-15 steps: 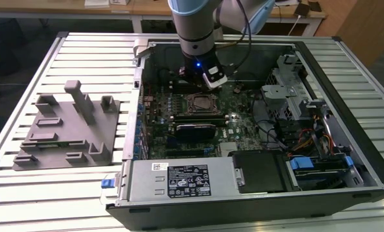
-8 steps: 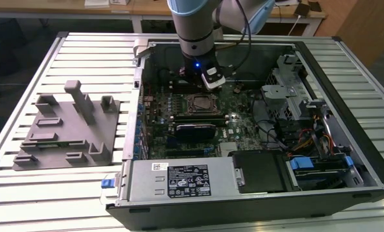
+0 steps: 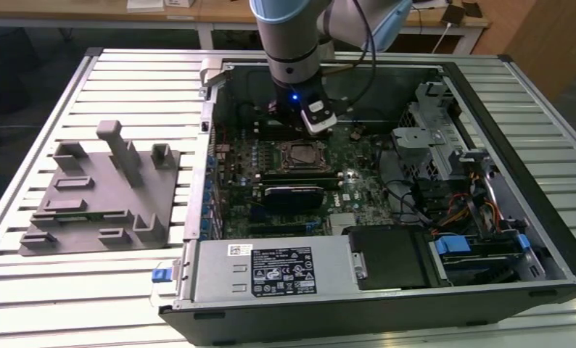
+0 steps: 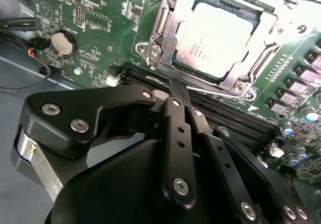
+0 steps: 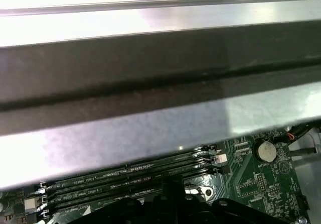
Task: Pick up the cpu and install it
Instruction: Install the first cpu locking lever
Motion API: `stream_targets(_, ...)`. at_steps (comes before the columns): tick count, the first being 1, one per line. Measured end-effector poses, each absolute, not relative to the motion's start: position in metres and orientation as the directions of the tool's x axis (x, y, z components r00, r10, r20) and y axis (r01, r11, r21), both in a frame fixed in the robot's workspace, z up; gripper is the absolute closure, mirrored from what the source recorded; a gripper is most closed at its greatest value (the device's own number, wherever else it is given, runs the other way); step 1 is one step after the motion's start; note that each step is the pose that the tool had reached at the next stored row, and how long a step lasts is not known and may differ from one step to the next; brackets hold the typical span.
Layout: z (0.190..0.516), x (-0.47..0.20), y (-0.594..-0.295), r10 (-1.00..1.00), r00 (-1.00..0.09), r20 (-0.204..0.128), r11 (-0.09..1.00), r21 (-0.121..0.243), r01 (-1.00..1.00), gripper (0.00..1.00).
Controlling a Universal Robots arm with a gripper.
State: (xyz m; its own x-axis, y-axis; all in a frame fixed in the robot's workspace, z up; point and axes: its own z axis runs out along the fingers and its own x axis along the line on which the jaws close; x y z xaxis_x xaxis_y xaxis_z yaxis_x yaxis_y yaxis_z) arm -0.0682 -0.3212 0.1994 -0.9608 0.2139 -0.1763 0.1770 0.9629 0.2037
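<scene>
The cpu (image 4: pixel 216 37), a flat square chip with a pale metal top, lies inside the metal-framed socket (image 4: pixel 159 43) on the green motherboard (image 4: pixel 95 13). In the exterior view the socket (image 3: pixel 301 154) sits near the middle of the board in the open computer case (image 3: pixel 520 217). My gripper (image 4: pixel 175 89) hangs just beside the socket, over the black memory slots (image 4: pixel 225 114), with its black fingers (image 4: pixel 178 103) pressed together and nothing between them. In the exterior view the gripper (image 3: pixel 298 125) hovers just behind the socket.
A round coin battery (image 4: pixel 63 43) sits on the board away from the socket. The case's side wall (image 5: pixel 150 73) stands close to the memory slots (image 5: pixel 125 176). A grey fixture block (image 3: pixel 104 192) lies on the slatted table at the exterior view's left. A drive cage (image 3: pixel 443 138) stands inside the case.
</scene>
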Motion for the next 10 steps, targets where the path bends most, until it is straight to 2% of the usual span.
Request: stream_targets(10, 0.1978, -0.0697, -0.3193, 0.250, -0.952, -0.176, 0.955, 0.204, 0.214, 0.89)
